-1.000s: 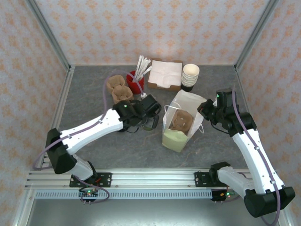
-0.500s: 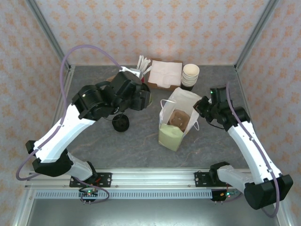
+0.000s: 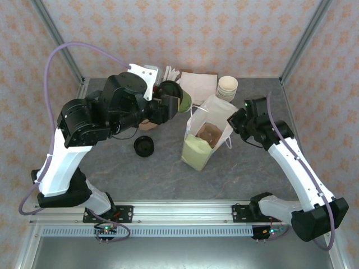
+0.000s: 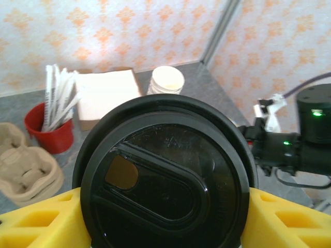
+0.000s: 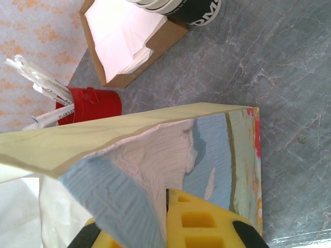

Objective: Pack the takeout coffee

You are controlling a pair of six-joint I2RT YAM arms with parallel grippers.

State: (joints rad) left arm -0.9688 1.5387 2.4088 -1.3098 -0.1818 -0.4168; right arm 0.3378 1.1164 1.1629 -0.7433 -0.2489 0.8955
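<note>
**Top view.** My left pincer (image 3: 170,103) grips the takeout coffee (image 3: 182,102), an olive-green cup under a black lid, tipped on its side. My right pincer (image 3: 238,124) nips the rim of the paper bag (image 3: 202,143), which stands between the 2 pincers.

**Left wrist view.** The lid (image 4: 165,175), round with an oval sip flap, spans the gap between my 2 yellow fingers (image 4: 36,222). The green wall is hidden here.

**Right wrist view.** My fingers (image 5: 207,225) are pressed together on the bag's wall.
</note>
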